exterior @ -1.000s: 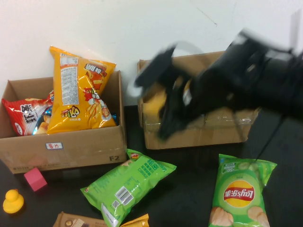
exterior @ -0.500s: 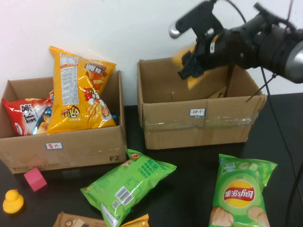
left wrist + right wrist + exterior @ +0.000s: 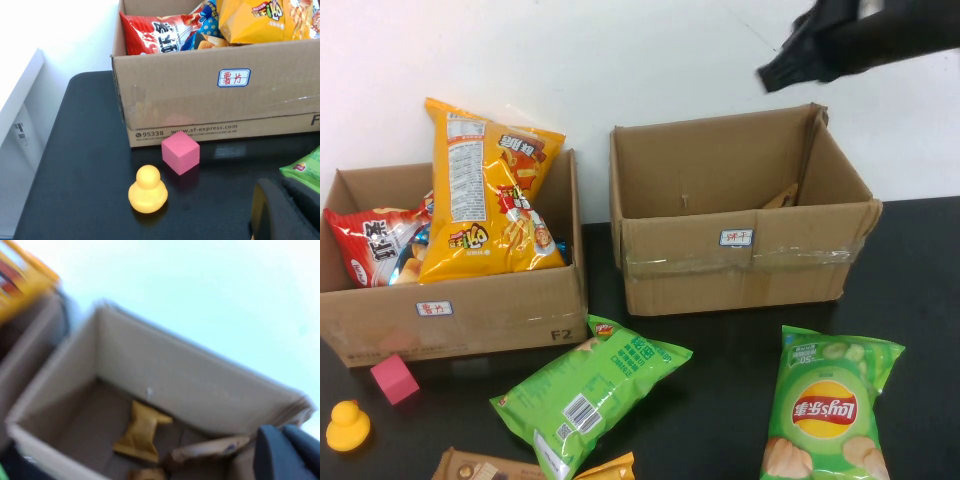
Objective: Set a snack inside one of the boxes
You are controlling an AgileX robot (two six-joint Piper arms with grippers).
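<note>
Two brown boxes stand at the back of the black table. The left box holds a tall orange chip bag and a red bag. The right box holds a small yellow snack packet lying on its floor, seen only in the right wrist view. My right gripper is raised above and behind the right box's far right corner, holding nothing, and it also shows in the right wrist view. My left gripper is shut and empty, held above the table well in front of the left box.
Two green chip bags lie on the table in front of the boxes. A pink cube and a yellow duck sit at the front left. A brown packet lies at the front edge.
My right arm carried a yellow packet over the right box, let it go inside, and has pulled up and back to the right. Nothing else has moved.
</note>
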